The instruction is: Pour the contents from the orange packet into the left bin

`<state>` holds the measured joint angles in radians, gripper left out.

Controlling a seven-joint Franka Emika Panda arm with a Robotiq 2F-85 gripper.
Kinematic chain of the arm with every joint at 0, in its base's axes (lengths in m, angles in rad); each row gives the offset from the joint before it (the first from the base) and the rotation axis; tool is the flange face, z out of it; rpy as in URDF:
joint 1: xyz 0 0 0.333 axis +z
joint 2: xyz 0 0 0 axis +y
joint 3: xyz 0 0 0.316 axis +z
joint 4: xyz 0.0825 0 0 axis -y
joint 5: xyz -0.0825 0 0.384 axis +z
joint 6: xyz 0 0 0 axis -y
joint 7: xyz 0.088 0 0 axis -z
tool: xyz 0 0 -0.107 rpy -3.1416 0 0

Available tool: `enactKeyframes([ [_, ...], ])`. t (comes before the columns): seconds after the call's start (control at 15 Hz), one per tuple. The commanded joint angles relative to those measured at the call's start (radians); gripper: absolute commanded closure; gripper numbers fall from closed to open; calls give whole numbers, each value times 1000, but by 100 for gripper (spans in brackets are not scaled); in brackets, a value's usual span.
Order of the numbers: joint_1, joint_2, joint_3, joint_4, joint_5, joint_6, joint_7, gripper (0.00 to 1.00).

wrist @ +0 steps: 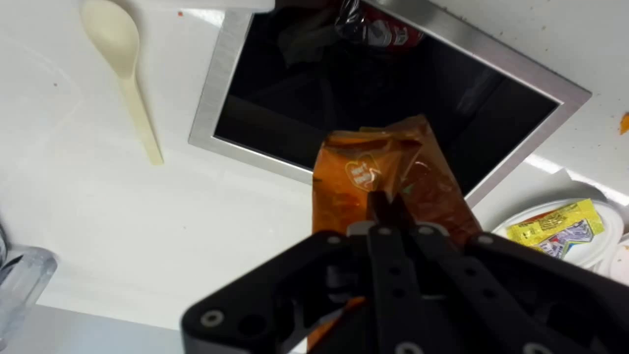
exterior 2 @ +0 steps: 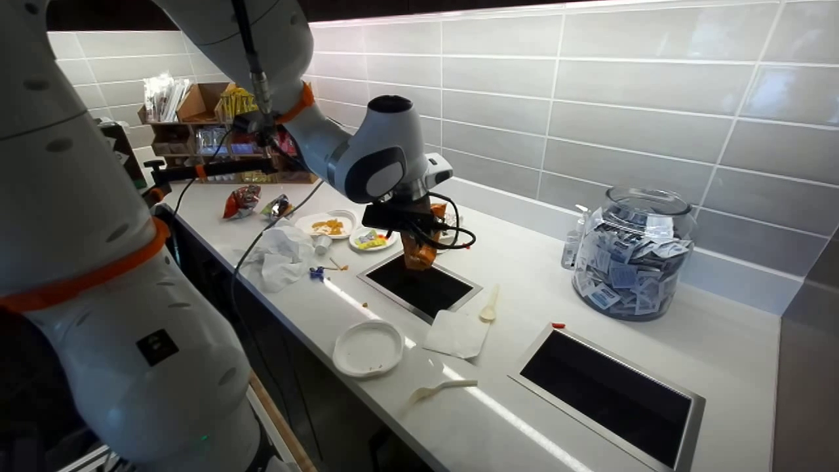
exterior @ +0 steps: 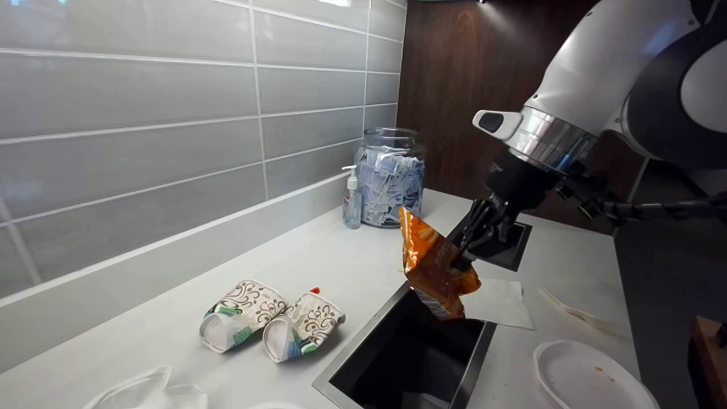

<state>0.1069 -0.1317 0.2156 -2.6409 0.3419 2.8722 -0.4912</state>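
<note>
Clamping a crinkly, shiny orange packet (exterior: pixel 426 261) in the black, two-fingered hand (wrist: pixel 388 211). Holding it tilted above the left bin (wrist: pixel 491 51), a black rectangular opening with a silver metal rim, sunk into the glossy white table (exterior: pixel 341 261) near a white paper napkin (exterior: pixel 500 304).

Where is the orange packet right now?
In an exterior view, the orange packet is just right of centre, pinched in the hand above the left bin; the glass jar shows behind it, up and to its left.
</note>
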Motion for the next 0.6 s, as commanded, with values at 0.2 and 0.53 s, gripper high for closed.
enactKeyframes([
  [0.2, 52, -9, -60, 119, -131, -315, 157, 100],
  [0.53, 55, 28, -53, 232, -176, -510, 198, 100],
])
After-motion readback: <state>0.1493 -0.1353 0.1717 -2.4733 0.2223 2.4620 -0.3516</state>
